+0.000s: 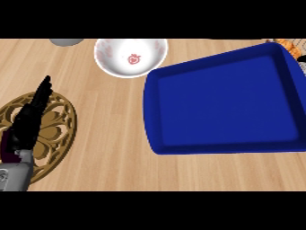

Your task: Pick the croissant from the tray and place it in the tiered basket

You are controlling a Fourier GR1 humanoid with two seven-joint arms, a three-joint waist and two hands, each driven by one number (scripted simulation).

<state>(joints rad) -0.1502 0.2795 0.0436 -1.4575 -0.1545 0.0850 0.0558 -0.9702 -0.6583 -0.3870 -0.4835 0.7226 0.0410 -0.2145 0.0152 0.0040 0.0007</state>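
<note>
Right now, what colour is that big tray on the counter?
The tray is deep blue all over, seen in the head view.

Kitchen: wooden counter (115, 134), bowl (130, 56), tray (228, 101)

Left hand (28, 117) at lower left of the head view, black, fingers straight and held together, tips pointing up and slightly right. Seen edge-on, thin as a blade. Grey left forearm (8, 176) entering from the lower edge, rising almost vertically to the wrist. Nothing gripped. Right fingertips at the right edge, right forearm outside the view.
</note>
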